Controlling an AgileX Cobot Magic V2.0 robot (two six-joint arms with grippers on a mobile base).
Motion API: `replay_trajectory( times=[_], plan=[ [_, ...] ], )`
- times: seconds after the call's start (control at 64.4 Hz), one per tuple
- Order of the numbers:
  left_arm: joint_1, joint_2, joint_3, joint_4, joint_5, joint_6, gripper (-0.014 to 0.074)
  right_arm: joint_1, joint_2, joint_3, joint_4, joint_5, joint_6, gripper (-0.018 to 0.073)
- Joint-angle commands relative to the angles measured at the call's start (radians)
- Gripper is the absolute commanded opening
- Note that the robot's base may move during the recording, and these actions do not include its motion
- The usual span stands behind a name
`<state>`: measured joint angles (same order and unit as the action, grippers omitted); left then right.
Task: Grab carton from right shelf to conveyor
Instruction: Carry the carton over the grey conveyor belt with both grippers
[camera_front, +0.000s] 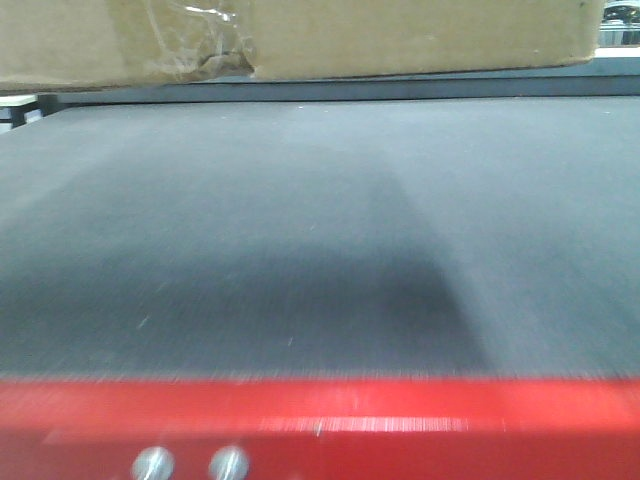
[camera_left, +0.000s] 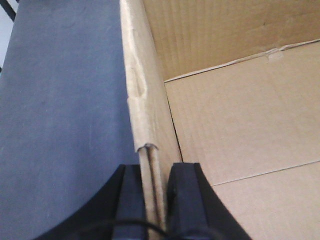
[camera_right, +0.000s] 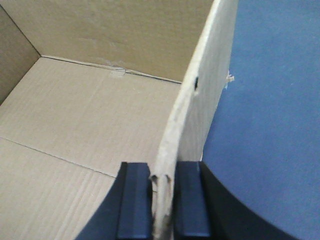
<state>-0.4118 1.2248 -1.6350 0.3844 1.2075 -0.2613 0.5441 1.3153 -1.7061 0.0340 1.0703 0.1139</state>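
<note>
The carton is a plain brown cardboard box with clear tape on its bottom seam. In the front view it hangs above the far part of the conveyor, a dark grey woven belt with a red front edge. My left gripper is shut on the carton's left wall, one jaw outside and one inside. My right gripper is shut on the carton's right wall in the same way. Both wrist views show the open box's bare inside floor and the belt beside it. The right shelf is out of view.
Two silver screw heads sit in the red front edge. A dark shadow lies on the belt under the carton. Pale background shows past the belt's far corners.
</note>
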Motion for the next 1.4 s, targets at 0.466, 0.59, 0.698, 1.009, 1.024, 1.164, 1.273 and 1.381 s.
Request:
replay_trajectory(
  times=[0.466, 0.59, 0.698, 1.009, 1.024, 1.164, 1.273, 1.381],
  plan=[
    [0.006, -0.004, -0.004, 0.123, -0.001, 0.014, -0.0019, 0.0, -0.022, -0.009, -0.009, -0.033, -0.017, -0.0061],
    [0.006, -0.004, -0.004, 0.123, -0.001, 0.014, -0.0019, 0.0, -0.022, -0.009, -0.009, -0.033, -0.017, -0.0061],
    [0.006, -0.004, -0.004, 0.123, -0.001, 0.014, -0.0019, 0.0, -0.022, -0.009, -0.009, -0.033, -0.017, -0.0061],
    [0.006, -0.004, -0.004, 0.123, -0.001, 0.014, -0.0019, 0.0, -0.022, -0.009, -0.009, -0.033, -0.017, -0.0061],
    [0.006, -0.004, -0.004, 0.123, -0.001, 0.014, -0.0019, 0.0, -0.022, -0.009, -0.009, -0.033, -0.017, -0.0061],
    [0.006, -0.004, -0.004, 0.123, -0.001, 0.014, -0.0019, 0.0, -0.022, -0.009, -0.009, -0.033, -0.017, -0.0061],
    [0.006, -0.004, -0.004, 0.123, -0.003, 0.014, -0.0019, 0.0, -0.022, -0.009, -0.009, -0.033, -0.017, -0.0061],
    [0.006, -0.004, -0.004, 0.123, -0.003, 0.014, -0.0019, 0.0, -0.022, -0.009, -0.007, -0.04, -0.017, -0.0061]
  ],
)
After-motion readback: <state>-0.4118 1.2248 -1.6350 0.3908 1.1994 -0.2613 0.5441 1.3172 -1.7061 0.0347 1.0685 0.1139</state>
